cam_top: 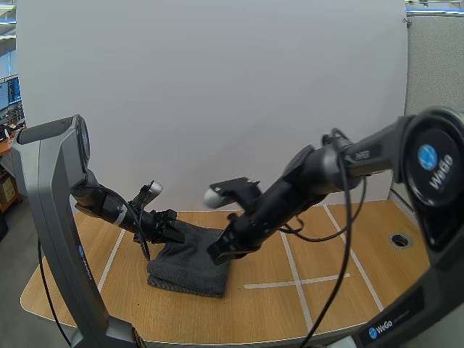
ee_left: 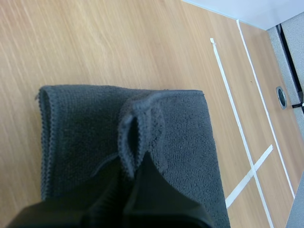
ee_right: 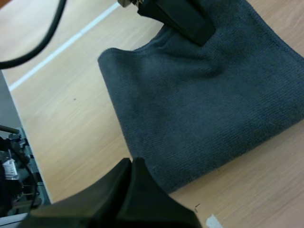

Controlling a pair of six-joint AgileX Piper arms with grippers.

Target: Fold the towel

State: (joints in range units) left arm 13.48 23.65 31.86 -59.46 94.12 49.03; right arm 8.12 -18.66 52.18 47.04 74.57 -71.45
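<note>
A: While our left gripper point(ee_left: 134, 161) pinches a ridge of the towel point(cam_top: 190, 262), it lies folded on the table point(cam_top: 326, 304).
B: Our right gripper point(ee_right: 130, 165) sits closed, empty (by its edge). We reckon more than release remains.

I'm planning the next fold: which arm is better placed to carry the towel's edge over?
Probably left: the left gripper pinches a raised fold of the towel, ready to pull across; the right gripper is shut on nothing at the towel's edge.
</note>
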